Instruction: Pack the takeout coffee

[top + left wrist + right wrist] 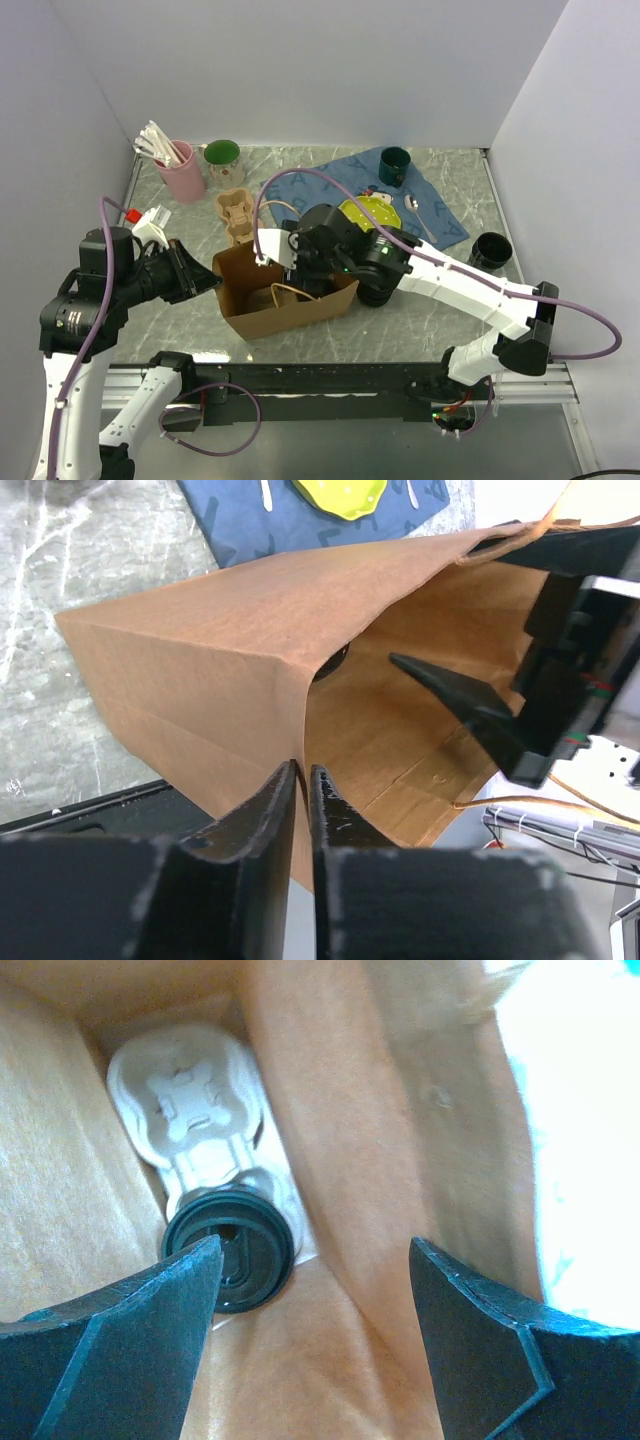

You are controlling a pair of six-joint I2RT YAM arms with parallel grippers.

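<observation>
Right hand (pixel 315 1250) hangs open inside the paper bag (pixel 290 315), above one lidded coffee cup (pixel 228 1260) seated in its cup carrier (pixel 190 1100); my left hand (pixel 300 780) pinches the bag wall. At the overhead frame's right stands the other cup (pixel 490 250), nearer my right arm.

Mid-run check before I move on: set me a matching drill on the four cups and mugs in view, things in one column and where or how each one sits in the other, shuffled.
Things:
1. lidded black cup
2. other black cup
3. dark green mug
4. pink cup

Places or states:
A. on the blue cloth
B. seated in the carrier inside the paper bag
C. on the bare table, right of the cloth
D. holding white cutlery

Pairs: 1-B, 2-C, 3-A, 4-D
</observation>
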